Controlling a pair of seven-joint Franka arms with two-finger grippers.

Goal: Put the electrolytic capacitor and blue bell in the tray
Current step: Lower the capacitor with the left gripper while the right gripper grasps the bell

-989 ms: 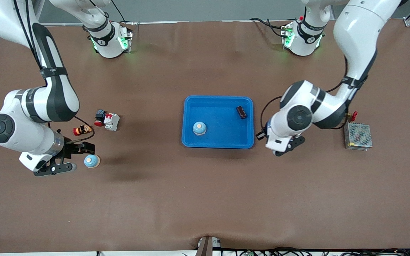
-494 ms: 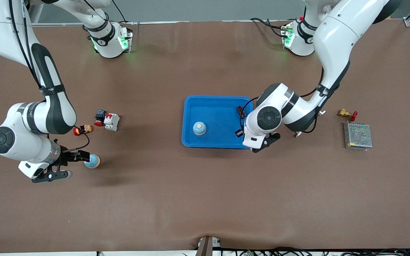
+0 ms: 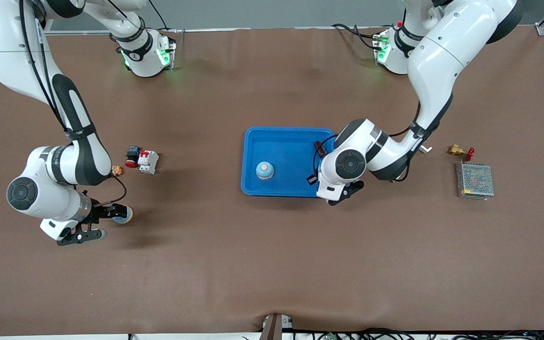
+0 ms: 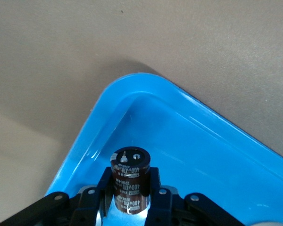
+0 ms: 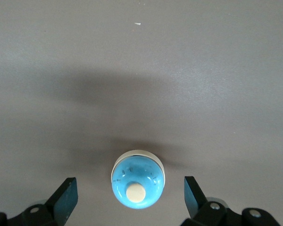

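Note:
A bright-blue tray [image 3: 291,158] sits mid-table. My left gripper [image 3: 339,192] hangs over the tray's near corner at the left arm's end, shut on a brown electrolytic capacitor [image 4: 130,172] held over the tray floor [image 4: 193,141]. A second dark capacitor [image 3: 318,144] lies in the tray, partly hidden by the left arm. One blue bell [image 3: 264,170] stands in the tray. Another blue bell [image 3: 123,215] stands on the table toward the right arm's end. My right gripper [image 3: 111,220] is open above this bell [image 5: 138,185], with both fingers clear of it.
A red-and-white breaker [image 3: 148,161], a red-and-black button [image 3: 131,156] and a small orange part [image 3: 115,170] lie farther from the camera than the right gripper. A brass valve [image 3: 460,151] and a mesh-covered metal box [image 3: 475,180] sit at the left arm's end.
The left arm has swung from beside the tray to over its corner, carrying the capacitor. The right gripper has come down toward the table bell, which still sits below its open fingers.

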